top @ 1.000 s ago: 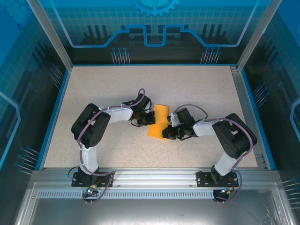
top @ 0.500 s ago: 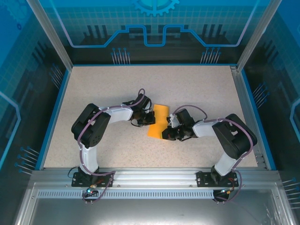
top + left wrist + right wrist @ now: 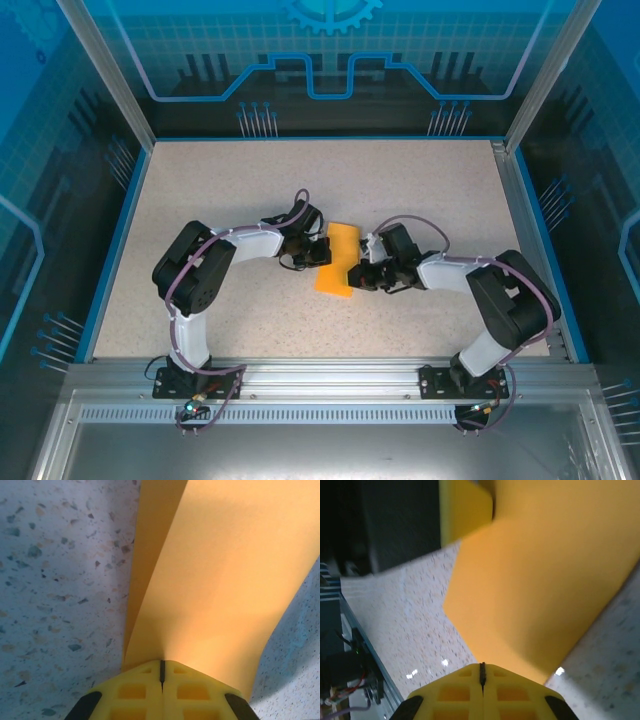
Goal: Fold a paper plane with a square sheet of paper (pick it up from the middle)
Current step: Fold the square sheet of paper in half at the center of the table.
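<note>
The square sheet of paper (image 3: 338,258) is orange-yellow and lies folded into a narrow strip at the middle of the table. My left gripper (image 3: 323,249) is at the strip's left edge. In the left wrist view its yellow fingers (image 3: 130,690) are shut, and the paper (image 3: 220,570) fans out from the gripper's (image 3: 161,661) tips with a crease running to them. My right gripper (image 3: 359,276) is at the strip's lower right edge. Its tips (image 3: 481,664) are shut over the edge of the paper (image 3: 545,570), which spans toward the left fingers (image 3: 465,510).
The speckled table (image 3: 420,180) is bordered by a blue rim and glass walls. A metal rail (image 3: 320,375) with both arm bases runs along the near edge. Open tabletop lies behind and to either side of the paper.
The right arm's elbow has swung to the right and its gripper has shifted slightly up-right along the paper's edge. The left arm and the paper have hardly moved.
</note>
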